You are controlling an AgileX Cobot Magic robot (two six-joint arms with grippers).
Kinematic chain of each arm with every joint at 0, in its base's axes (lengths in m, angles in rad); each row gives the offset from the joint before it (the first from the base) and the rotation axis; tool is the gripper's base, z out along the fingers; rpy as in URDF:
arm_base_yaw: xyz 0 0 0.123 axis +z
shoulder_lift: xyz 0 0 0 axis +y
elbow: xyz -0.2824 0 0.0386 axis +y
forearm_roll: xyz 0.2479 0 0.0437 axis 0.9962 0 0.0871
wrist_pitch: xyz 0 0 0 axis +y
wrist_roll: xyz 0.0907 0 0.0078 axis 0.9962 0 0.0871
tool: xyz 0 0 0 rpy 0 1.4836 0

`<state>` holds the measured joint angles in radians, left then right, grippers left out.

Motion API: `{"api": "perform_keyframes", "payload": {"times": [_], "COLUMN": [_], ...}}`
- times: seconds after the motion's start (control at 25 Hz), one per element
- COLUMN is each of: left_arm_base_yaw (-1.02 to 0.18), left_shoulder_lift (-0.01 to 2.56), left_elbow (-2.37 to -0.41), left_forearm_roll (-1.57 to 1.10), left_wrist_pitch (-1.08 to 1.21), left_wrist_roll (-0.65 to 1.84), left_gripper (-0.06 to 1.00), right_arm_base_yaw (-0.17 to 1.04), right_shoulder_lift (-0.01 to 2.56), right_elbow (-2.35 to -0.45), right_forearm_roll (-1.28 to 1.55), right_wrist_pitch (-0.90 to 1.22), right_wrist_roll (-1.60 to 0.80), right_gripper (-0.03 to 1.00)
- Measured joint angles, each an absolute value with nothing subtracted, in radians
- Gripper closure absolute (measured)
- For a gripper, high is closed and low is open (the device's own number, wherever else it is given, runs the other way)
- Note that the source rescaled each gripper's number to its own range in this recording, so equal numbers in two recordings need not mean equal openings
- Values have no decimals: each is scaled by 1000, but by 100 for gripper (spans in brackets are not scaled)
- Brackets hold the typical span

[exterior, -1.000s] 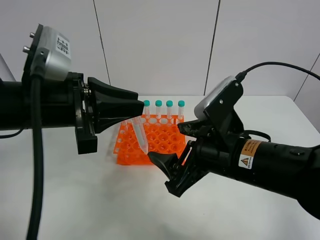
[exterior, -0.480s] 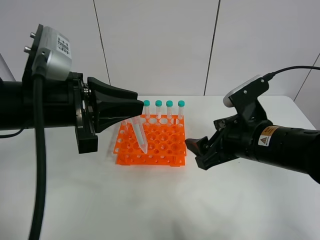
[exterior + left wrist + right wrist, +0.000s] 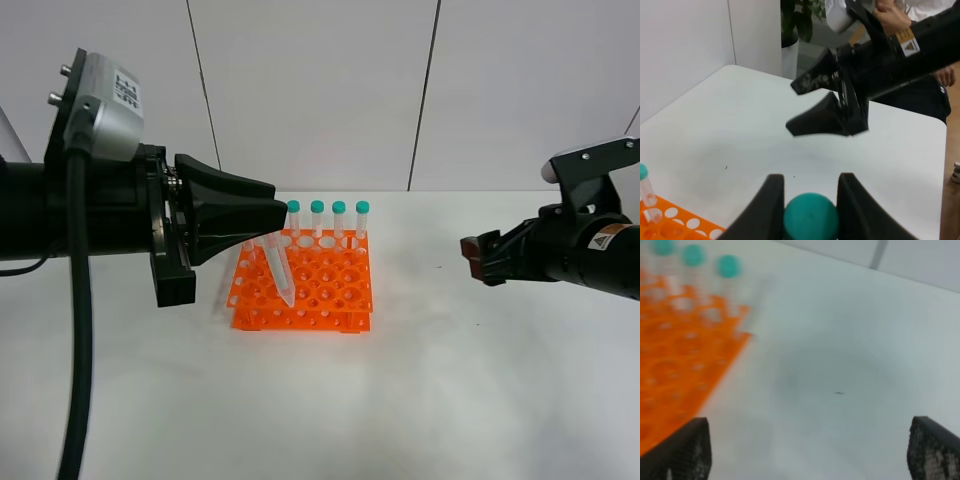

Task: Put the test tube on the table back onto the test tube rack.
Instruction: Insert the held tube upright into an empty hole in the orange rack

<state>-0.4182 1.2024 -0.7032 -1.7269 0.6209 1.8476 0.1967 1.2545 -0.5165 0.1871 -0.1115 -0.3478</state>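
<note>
My left gripper (image 3: 268,222) is shut on the test tube (image 3: 280,272), which hangs tilted, tip down, just above the front left holes of the orange test tube rack (image 3: 318,290). In the left wrist view its teal cap (image 3: 811,218) sits pinched between the two black fingers (image 3: 766,210). Several identical teal-capped tubes (image 3: 328,218) stand in the rack's back row. My right gripper (image 3: 478,258) is open and empty, well to the right of the rack above the white table (image 3: 450,400). The right wrist view shows its fingers (image 3: 689,450) spread wide, with the rack (image 3: 675,355) blurred off to one side.
The right arm's gripper (image 3: 795,106) shows as a dark shape in the left wrist view. A corner of the rack (image 3: 670,222) with one standing tube (image 3: 645,185) also shows there. White wall panels rise behind the table.
My right arm has pulled back from the rack's front right corner to the far right. My left gripper and its tube have not moved.
</note>
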Motion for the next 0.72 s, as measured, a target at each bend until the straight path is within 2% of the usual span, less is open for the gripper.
{"api": "perform_keyframes", "payload": {"times": [0.24, 0.4, 0.72], "left_arm_base_yaw": [-418, -418, -418], "left_shoulder_lift": [1202, 1202, 1202], "left_elbow": [-703, -703, -703], "left_forearm_roll": [-1727, -1727, -1727], "left_wrist_pitch": [621, 621, 621], "left_wrist_roll": [1848, 1848, 1848], "left_gripper": [94, 94, 94], "right_arm_base_yaw": [73, 66, 50], "right_shoulder_lift": [1255, 1255, 1255], "right_elbow": [-516, -532, -700], "right_forearm_roll": [192, 192, 72], "right_wrist_pitch": [-25, 67, 417], "right_wrist_roll": [-348, -348, -213], "right_gripper": [3, 8, 9]}}
